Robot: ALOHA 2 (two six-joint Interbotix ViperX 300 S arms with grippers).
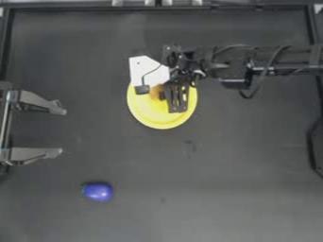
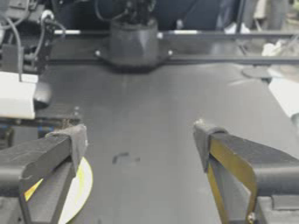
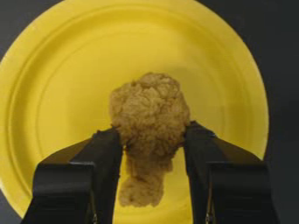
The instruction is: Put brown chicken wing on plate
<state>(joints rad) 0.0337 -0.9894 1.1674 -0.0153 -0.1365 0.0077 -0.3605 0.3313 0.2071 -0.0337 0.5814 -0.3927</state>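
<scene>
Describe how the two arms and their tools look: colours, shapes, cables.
The right tool has two black, blocky fingers with flat inner faces. Its arm is dark metal with loose black cables and a white panel at the wrist. The left tool has dark grey, wedge-shaped fingers with yellow strips along their edges; from above they look pale grey.

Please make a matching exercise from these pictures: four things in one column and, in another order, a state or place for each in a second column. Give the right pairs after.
Things
1. brown chicken wing
2. plate
3. blue-purple object
4. left gripper

States or places
A. open, parked at the table's left side
B. lying alone on the table, away from both arms
C. clamped in the right gripper
D. under the right gripper, yellow

Pairs: 1-C, 2-D, 3-B, 4-A
</scene>
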